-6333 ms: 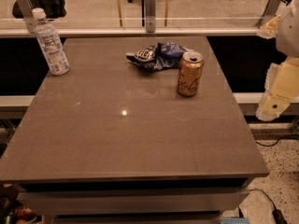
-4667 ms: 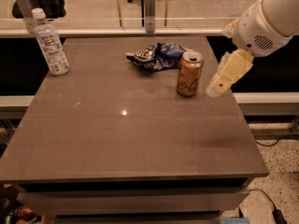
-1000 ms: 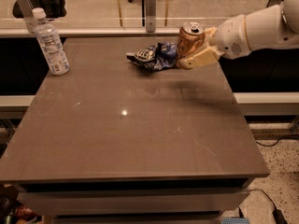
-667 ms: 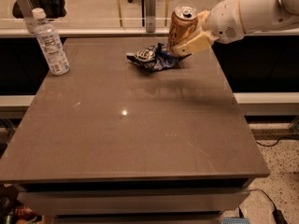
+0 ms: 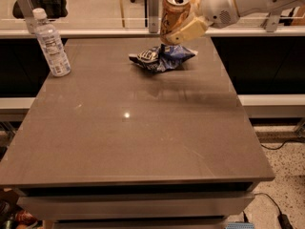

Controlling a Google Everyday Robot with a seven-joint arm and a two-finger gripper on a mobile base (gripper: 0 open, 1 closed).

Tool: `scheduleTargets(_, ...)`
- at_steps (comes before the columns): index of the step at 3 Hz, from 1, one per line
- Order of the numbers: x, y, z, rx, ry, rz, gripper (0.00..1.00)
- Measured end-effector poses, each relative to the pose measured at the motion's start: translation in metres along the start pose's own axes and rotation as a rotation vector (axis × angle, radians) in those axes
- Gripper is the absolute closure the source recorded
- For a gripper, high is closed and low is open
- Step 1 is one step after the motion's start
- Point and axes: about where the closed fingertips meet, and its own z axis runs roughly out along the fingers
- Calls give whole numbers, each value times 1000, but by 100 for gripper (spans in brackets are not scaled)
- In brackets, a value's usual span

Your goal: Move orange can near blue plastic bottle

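table [image 5: 143, 147]: smooth, semi-gloss | orange can [image 5: 171, 9]: shiny metal | gripper [image 5: 177, 27] above table's far edge, clasping can: matt cream plastic | blue plastic bottle [image 5: 52, 46]: clear | bag [image 5: 162, 59]: crinkled foil

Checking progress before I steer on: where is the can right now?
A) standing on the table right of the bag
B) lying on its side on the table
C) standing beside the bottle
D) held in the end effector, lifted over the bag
D: the end effector is shut on the can, which hangs clear of the table over the bag, far right of the bottle.
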Motion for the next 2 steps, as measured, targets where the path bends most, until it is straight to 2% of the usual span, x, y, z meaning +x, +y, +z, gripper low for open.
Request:
scheduleTargets(1,-5,4,9,-20,6,-13,100)
scheduleTargets(2,-22,13,33,-76,6,-47,100)
